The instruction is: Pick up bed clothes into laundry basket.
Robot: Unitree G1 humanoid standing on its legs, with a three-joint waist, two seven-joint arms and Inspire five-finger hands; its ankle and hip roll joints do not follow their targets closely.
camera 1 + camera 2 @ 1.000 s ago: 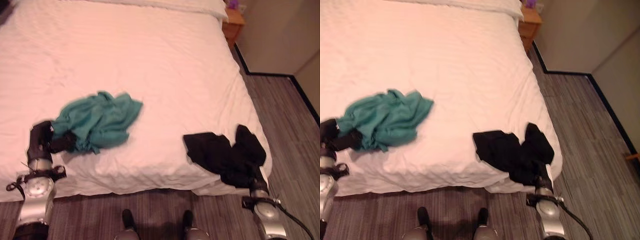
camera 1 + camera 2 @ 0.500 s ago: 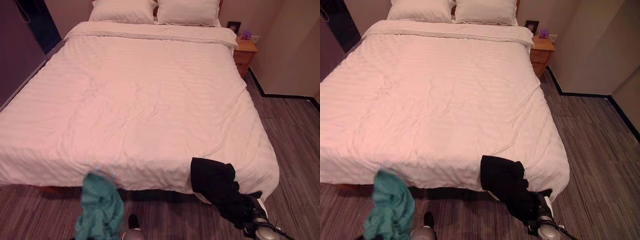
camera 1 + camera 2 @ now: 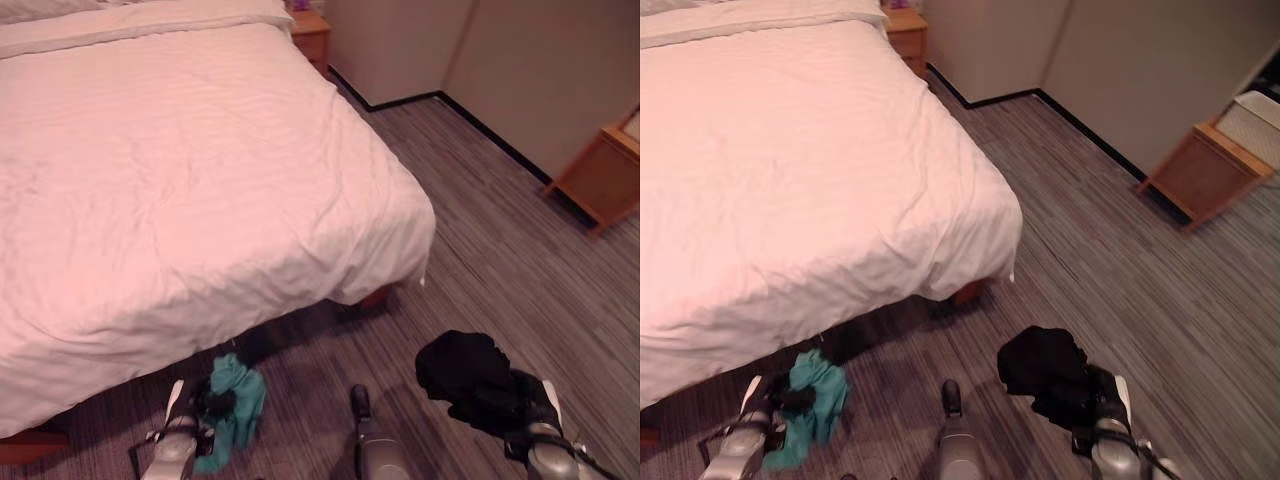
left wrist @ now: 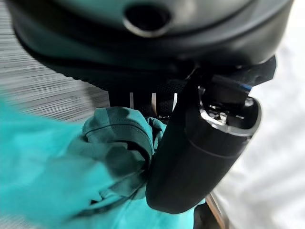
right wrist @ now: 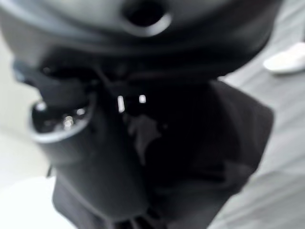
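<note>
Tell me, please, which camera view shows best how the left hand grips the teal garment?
The left wrist view: the left hand's thumb presses the teal garment against its fingers. Both eye views show it small, dangling from that hand above the floor beside the bed.

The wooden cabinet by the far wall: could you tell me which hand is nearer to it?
Right. The right hand, clutching the black garment, is on the wooden cabinet's side; the left hand, gripping the teal garment, is by the bed.
</note>
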